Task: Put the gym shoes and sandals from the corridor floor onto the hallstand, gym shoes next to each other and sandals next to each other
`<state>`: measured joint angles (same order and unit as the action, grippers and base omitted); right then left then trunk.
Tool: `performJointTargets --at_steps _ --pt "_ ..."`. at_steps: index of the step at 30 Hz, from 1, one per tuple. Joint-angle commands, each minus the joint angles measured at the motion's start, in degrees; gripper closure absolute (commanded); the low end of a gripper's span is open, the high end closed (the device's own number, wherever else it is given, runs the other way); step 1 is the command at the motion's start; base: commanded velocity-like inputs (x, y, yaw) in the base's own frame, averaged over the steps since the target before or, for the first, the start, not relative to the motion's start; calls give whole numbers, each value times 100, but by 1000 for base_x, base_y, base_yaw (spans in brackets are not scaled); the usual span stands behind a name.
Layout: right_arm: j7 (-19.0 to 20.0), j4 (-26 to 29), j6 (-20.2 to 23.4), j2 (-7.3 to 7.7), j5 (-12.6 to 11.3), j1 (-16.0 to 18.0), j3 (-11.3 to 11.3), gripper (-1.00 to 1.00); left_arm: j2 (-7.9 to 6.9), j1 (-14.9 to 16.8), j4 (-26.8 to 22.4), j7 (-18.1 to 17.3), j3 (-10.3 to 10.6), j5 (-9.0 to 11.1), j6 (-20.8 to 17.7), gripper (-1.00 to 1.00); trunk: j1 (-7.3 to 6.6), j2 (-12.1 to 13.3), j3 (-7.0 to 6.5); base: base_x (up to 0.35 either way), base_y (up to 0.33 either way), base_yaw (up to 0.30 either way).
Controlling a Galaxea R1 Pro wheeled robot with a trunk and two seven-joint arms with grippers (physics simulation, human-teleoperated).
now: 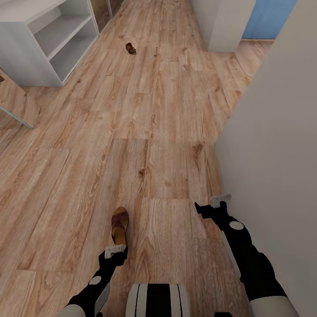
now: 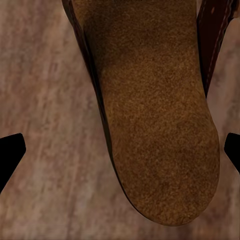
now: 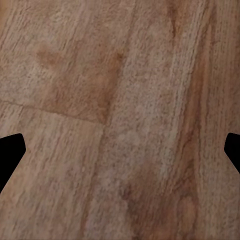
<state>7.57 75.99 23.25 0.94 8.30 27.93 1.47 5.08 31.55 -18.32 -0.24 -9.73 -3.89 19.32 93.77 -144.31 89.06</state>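
Note:
One brown sandal with a tan footbed lies on the wood-plank corridor floor, right in front of my left gripper. That gripper hangs just above the sandal's near end, open, its dark fingertips wide apart on either side and touching nothing. The second sandal lies far ahead on the floor. My right gripper is open over bare planks, close to the wall. The gym shoes are out of view.
A pale grey-white unit with two open shelves stands at the far left; its upper part is cut off. A grey wall runs close along my right. A white pillar and a blue door are far ahead.

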Motion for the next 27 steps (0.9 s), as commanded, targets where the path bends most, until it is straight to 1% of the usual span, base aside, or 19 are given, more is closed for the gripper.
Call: performJointTargets --at_steps 1,8,16,27 --pt "33 8 30 3 60 2 3 -100 4 4 3 -3 -37 -41 19 -100 -1 -1 3 7 0 0" --pt "33 4 30 3 58 2 3 -100 2 1 3 -3 -42 -38 19 -100 -1 -1 3 7 0 0" --pt "33 -3 30 3 58 2 7 -100 -6 1 6 -3 -69 -33 19 -100 -1 -1 3 106 0 0" --pt "34 -5 30 3 58 2 11 -100 -7 0 7 -3 -73 -33 19 -100 -1 -1 3 21 0 0"
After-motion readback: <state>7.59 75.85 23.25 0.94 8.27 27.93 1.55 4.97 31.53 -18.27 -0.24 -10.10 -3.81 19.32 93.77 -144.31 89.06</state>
